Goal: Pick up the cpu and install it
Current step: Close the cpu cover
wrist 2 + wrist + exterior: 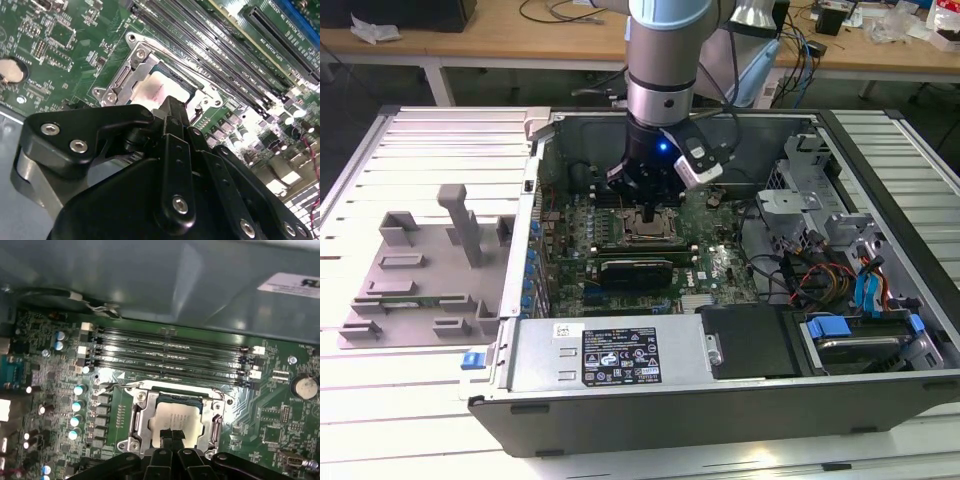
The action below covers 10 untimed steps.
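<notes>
The arm [660, 60] is being reached down into the open computer case [720, 400], which is lying on its side on the slatted worktop [420, 130]. The hand [650, 213] is being held low over the motherboard [720, 265], directly above the socket [647, 238].

In the first wrist view, the cpu [177, 420] is being shown lying flat inside the metal-framed socket [140, 415], silvery top upward, with the frame surrounding it on all sides. The hand [173, 437] is being kept clenched, its two fingertips [167, 439] pressed together with nothing gripped between them, at the near edge of the chip; whether they are touching it cannot be told.

In the second wrist view, the hand [170, 107] is being seen from behind, its tip covering part of the cpu [155, 90].

The memory slots [170, 352] are running just beside the socket. A grey plastic part [420, 270] is lying on the worktop at the exterior view's left, right beside the case.
</notes>
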{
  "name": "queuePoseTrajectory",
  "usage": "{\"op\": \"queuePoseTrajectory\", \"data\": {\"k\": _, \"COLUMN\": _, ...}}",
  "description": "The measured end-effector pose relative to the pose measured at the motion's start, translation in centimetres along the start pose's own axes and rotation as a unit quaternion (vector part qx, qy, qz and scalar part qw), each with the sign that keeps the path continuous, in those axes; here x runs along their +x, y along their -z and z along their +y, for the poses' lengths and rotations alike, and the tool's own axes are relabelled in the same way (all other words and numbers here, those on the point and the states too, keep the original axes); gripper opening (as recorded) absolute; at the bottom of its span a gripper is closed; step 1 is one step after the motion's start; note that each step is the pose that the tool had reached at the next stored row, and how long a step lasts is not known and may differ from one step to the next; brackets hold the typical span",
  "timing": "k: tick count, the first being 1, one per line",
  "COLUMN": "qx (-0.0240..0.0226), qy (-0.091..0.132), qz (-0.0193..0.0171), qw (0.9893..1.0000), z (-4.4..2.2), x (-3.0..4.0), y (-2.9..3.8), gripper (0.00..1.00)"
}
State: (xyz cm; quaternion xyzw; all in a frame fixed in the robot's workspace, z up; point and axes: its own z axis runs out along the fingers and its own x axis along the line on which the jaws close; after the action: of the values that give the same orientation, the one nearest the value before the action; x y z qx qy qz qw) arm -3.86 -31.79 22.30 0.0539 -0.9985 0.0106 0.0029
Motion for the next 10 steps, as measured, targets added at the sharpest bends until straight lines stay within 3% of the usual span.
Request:
{"op": "queuePoseTrajectory", "data": {"k": 4, "qx": 0.0000, "qy": -0.004, "qz": -0.0001, "qw": 1.0000, "z": 0.07, "x": 0.67, "y": -0.20, "gripper": 0.11}}
{"op": "queuePoseTrajectory", "data": {"k": 8, "qx": 0.0001, "qy": -0.007, "qz": -0.0012, "qw": 1.0000, "z": 0.25, "x": 2.24, "y": -0.78, "gripper": 0.11}}
{"op": "queuePoseTrajectory", "data": {"k": 10, "qx": 0.0001, "qy": -0.007, "qz": -0.0014, "qw": 1.0000, "z": 0.30, "x": 2.48, "y": -1.04, "gripper": 0.11}}
